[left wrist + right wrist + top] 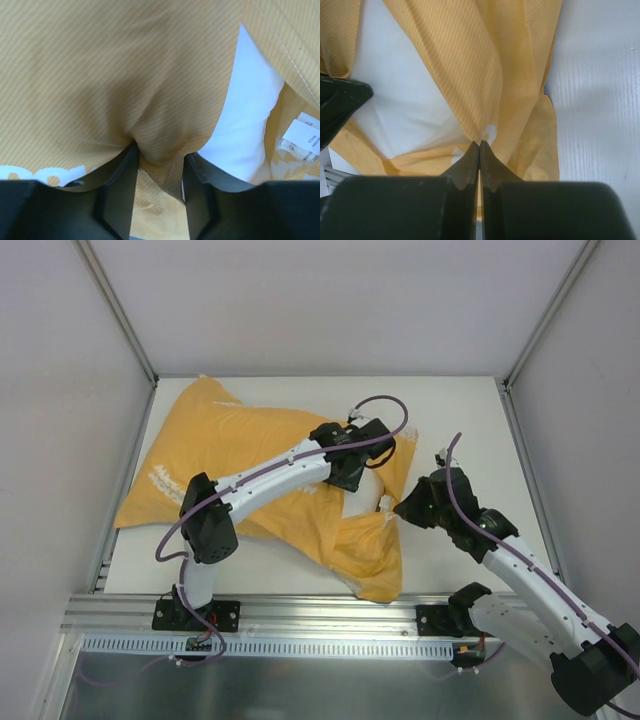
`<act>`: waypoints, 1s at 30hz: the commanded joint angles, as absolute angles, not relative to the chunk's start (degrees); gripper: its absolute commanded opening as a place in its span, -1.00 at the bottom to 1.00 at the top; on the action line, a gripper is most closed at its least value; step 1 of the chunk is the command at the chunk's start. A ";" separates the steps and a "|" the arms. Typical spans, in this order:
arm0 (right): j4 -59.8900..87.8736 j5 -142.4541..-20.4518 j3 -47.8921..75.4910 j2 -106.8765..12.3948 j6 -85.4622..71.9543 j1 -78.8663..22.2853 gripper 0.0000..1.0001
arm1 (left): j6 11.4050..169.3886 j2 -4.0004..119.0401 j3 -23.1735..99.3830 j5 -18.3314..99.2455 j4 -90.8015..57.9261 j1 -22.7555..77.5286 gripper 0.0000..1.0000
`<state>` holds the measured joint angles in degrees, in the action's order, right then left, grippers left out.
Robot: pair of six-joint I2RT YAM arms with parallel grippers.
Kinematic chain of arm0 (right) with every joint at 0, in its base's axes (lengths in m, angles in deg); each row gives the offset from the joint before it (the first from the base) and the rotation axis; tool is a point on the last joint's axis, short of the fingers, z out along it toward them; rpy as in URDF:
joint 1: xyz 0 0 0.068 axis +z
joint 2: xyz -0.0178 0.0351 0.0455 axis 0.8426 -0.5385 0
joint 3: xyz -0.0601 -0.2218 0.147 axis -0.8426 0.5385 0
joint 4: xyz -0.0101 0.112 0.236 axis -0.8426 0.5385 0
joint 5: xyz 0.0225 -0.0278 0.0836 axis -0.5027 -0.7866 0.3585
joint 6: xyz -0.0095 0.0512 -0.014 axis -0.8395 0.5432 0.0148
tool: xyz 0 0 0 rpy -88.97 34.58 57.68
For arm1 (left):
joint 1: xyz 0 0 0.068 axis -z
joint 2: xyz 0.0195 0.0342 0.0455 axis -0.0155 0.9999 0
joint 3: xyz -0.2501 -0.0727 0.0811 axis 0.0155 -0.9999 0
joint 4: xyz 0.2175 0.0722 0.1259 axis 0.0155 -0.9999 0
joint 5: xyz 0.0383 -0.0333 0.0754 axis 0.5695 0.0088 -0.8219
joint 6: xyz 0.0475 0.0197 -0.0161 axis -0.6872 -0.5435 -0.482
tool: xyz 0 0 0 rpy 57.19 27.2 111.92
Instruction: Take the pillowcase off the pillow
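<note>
Top view: the pillowcase (230, 455), orange-yellow side up, lies on the table (460, 430) with its long axis running from 10 o'clock to 4 o'clock and its open mouth at the 4 o'clock end. Both hands meet at that mouth. The right hand (480, 144), fingers pressed together, pinches a fold of the mouth's edge. The left hand (160, 150), partly spread, presses into the cloth with a ridge of it between its fingers; we cannot tell whether it grips. The white pillow (250, 110) shows just beside it at 4 o'clock. From both hands the stuffed bulk lies toward 10 o'clock, so we judge the cloth must travel toward 10 o'clock.
</note>
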<state>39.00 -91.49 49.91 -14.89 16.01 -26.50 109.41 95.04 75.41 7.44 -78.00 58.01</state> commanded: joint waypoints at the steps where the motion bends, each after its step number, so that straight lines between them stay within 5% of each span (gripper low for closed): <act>1: 40.90 -93.57 50.85 -13.36 16.23 -27.27 -0.99 | 109.75 91.47 76.68 3.98 -80.42 54.86 -0.31; 10: 45.56 -97.00 53.57 -10.64 14.47 -27.97 -0.99 | 111.16 80.56 71.41 7.58 -79.63 47.74 -0.50; 15: 46.79 -97.18 54.45 -8.61 14.47 -28.50 -0.99 | 109.67 78.35 67.98 10.83 -77.43 47.12 -0.30; 17: 46.97 -97.00 54.45 -8.61 14.73 -28.50 -0.99 | 109.67 78.53 67.28 12.15 -76.29 47.12 -0.54; 19: 47.23 -97.00 54.19 -8.44 14.82 -28.50 -0.99 | 110.19 78.88 66.40 13.03 -76.02 47.12 -1.00; 30: 54.97 -101.84 50.67 -6.50 11.66 -32.62 -0.99 | 112.30 71.77 65.61 12.86 -75.76 43.01 -1.00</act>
